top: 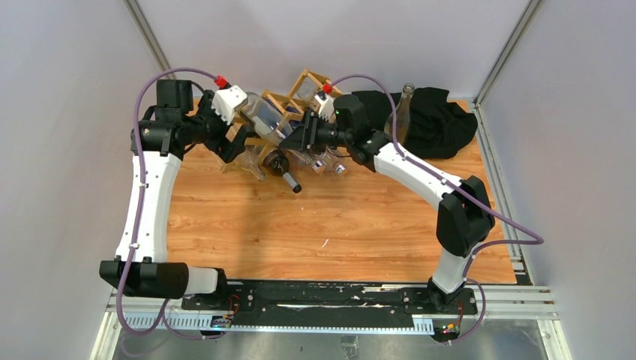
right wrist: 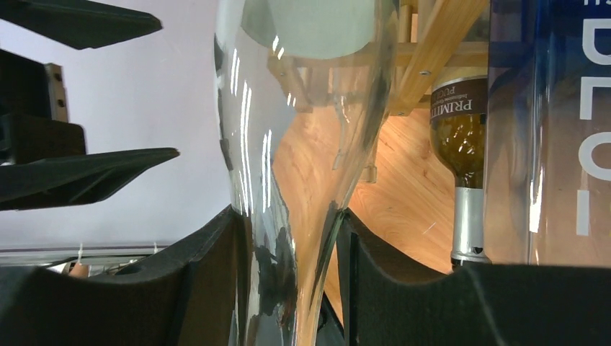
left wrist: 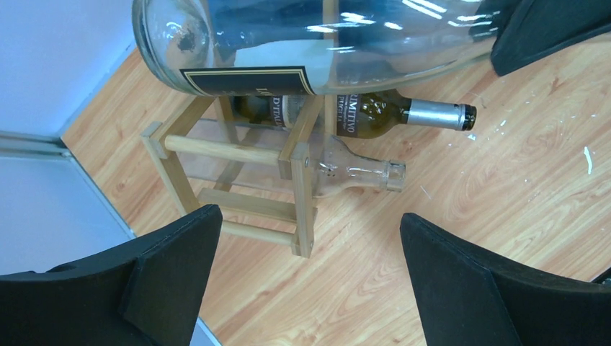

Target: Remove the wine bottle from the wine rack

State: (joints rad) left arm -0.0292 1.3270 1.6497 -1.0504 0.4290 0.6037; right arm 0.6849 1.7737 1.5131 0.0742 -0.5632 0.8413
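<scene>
The wine rack (top: 304,84), a light wooden lattice, stands tilted at the back of the table and shows below the left wrist camera (left wrist: 299,184). My right gripper (top: 301,139) (right wrist: 292,238) is shut on the neck of a clear wine bottle (right wrist: 302,144) (left wrist: 324,43) (top: 264,116) that lies in the rack's upper part. My left gripper (top: 234,146) (left wrist: 310,231) hangs open at the rack's left end with only tabletop between its fingers. A dark bottle with a silver capsule (left wrist: 389,112) (right wrist: 467,216) and a small clear bottle (left wrist: 360,173) lie lower in the rack.
A black cloth (top: 435,120) lies at the back right, with a clear bottle (top: 401,112) standing upright at its left edge. Another clear bottle with white lettering (right wrist: 562,130) sits close on the right of the held one. Grey walls close in the back and sides.
</scene>
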